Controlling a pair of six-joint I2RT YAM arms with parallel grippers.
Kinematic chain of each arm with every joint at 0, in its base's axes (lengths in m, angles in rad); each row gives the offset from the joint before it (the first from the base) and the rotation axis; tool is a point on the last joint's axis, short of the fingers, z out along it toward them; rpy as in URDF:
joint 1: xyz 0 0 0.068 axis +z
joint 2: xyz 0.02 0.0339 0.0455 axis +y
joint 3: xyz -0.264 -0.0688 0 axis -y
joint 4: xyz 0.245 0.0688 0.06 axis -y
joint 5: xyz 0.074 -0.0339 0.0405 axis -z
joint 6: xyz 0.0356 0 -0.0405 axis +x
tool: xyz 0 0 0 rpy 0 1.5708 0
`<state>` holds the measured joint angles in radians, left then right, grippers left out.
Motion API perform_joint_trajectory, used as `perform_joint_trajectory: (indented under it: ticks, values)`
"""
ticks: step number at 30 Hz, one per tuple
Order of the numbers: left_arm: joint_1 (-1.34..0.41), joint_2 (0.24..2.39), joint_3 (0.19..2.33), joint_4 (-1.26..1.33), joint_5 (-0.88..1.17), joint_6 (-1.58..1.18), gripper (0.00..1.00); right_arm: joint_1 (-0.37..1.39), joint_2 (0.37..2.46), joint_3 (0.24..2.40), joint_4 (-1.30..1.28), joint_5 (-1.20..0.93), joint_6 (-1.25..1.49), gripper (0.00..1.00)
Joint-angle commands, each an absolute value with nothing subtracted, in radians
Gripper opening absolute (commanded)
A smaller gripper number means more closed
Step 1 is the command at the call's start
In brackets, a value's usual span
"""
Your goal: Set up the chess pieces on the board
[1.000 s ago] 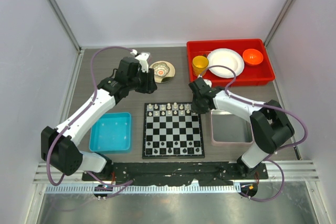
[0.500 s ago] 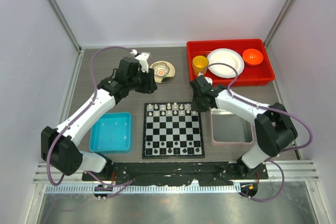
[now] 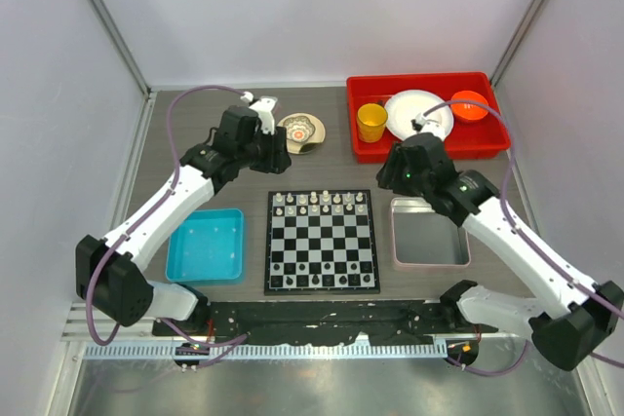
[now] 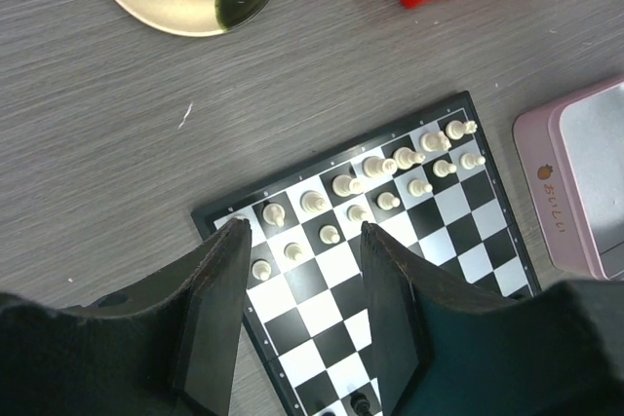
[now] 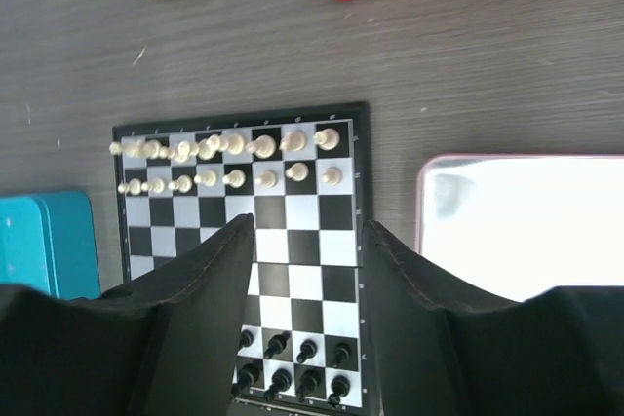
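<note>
Board (image 3: 322,245) at the centre of the counter (image 3: 331,168). Cream pieces (image 5: 234,178) appear to fill its two far rows. Black pieces (image 5: 307,350) stand along the near edge, partly hidden, so completeness is uncertain. Left fingers (image 4: 214,319) and right fingers (image 5: 200,309) stand parted, holding nothing.

We count one board (image 3: 322,245), and on it sixteen cream chess pieces (image 5: 265,178), eight in each of its two far rows. Of black pieces (image 5: 278,345) we make out eight in the right wrist view, with the rest of those rows hidden behind the fingers. Around the board we find one blue bin (image 3: 205,245), one grey tray (image 3: 429,236), one patterned dish (image 3: 300,131) and one red bin (image 3: 429,78), which holds one yellow cup (image 3: 370,122), one white plate (image 3: 402,112) and one orange bowl (image 3: 469,104). We see two arms, the left arm (image 3: 166,202) and the right arm (image 3: 517,241).
</note>
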<state>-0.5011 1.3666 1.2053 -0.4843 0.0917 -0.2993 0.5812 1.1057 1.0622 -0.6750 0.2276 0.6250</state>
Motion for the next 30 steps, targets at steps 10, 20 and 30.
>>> perform_joint_trajectory:
  ticks: [10, 20, 30]
  values:
    - [-0.437, 1.1, 1.134, -0.629, -0.103, -0.346, 0.86, 0.262, 0.804, 1.016, -0.805, 0.161, 0.572, 0.64]
    - [-0.413, 0.746, 0.93, -0.721, -0.319, -0.42, 1.0, 0.252, 0.67, 0.922, -0.864, 0.31, 0.646, 0.84]
    - [-0.414, 0.499, 0.836, -0.687, -0.377, -0.402, 1.0, 0.25, 0.545, 0.876, -0.879, 0.386, 0.696, 0.91]
